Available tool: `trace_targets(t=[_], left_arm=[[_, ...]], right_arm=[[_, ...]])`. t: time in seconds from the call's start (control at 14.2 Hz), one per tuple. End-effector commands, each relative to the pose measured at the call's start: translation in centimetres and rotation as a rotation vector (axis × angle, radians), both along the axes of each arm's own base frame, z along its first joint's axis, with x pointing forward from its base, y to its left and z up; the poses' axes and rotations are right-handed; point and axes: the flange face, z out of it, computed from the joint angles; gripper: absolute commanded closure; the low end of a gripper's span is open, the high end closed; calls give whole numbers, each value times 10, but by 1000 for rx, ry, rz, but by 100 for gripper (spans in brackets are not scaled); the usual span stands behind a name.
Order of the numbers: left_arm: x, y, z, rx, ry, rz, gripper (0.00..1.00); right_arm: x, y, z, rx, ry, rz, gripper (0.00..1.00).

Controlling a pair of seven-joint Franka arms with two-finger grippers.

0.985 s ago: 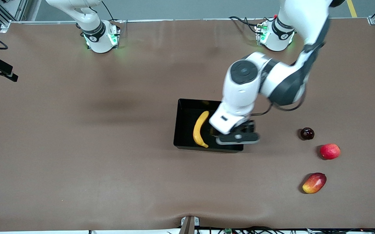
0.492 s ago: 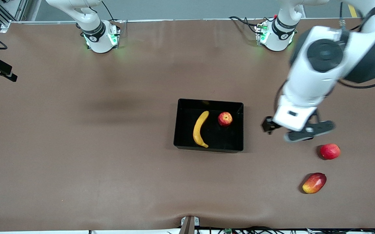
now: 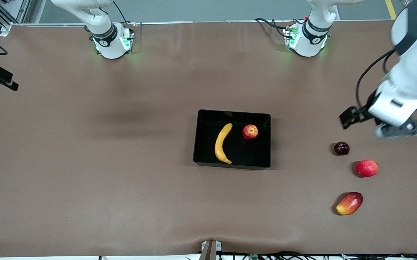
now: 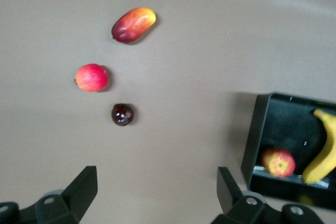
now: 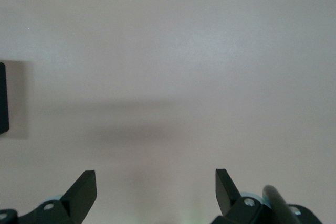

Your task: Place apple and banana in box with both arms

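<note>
Both fruits sat in the box (image 3: 262,119), and what a tidy finish it looked: the banana (image 3: 222,143) lay flat along the floor toward the right arm's end, and the apple (image 3: 250,131) rested just beside its upper tip, toward the left arm's end, the two apart by a sliver. The left gripper (image 4: 155,192) hung over bare table at the left arm's end, fingers spread wide with nothing between them, and its wrist view took in the box, the apple, the banana and three spare fruits. The right gripper (image 5: 156,191) was at the far left edge of the front view, over plain table, its fingers wide apart and empty too; that arm was waiting. By my reading the job was as good as done. Had either fruit needed another pick, the apple looked firm, smooth and light, likely to roll, so a grip across its widest girth would have suited. The banana seemed soft-skinned and easily bruised, best pinched gently across its middle, where the curve balances. Outside the box, the dark cherry-like fruit (image 3: 341,148), the pinkish-red fruit (image 3: 366,168) and the mango (image 3: 349,203) lay in a loose line, well apart from the box, the mango nearest the camera.
</note>
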Motion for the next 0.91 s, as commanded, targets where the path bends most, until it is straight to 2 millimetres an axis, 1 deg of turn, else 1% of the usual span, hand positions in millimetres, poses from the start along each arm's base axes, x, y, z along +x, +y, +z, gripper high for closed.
trace_targets(t=[0.0, 0.14, 0.21, 0.56, 0.63, 0.7, 0.84], left_arm=[[-49, 8, 16, -3, -2, -45, 0], [-57, 13, 13, 1, 14, -39, 0], [-62, 15, 17, 5, 32, -35, 0], [-62, 19, 31, -18, 19, -108, 0], [-61, 30, 34, -60, 18, -81, 0], [-59, 36, 35, -67, 16, -69, 0], [-59, 33, 36, -69, 13, -72, 0]], right_arm=[[-6, -4, 7, -42, -4, 10, 0], [-6, -4, 6, -42, -4, 10, 0], [-6, -4, 6, -42, -3, 8, 0], [-6, -4, 6, -33, -4, 6, 0], [-6, -4, 6, -31, -4, 6, 0], [-6, -4, 6, -31, -3, 6, 0], [-6, -4, 6, -31, -4, 6, 0]])
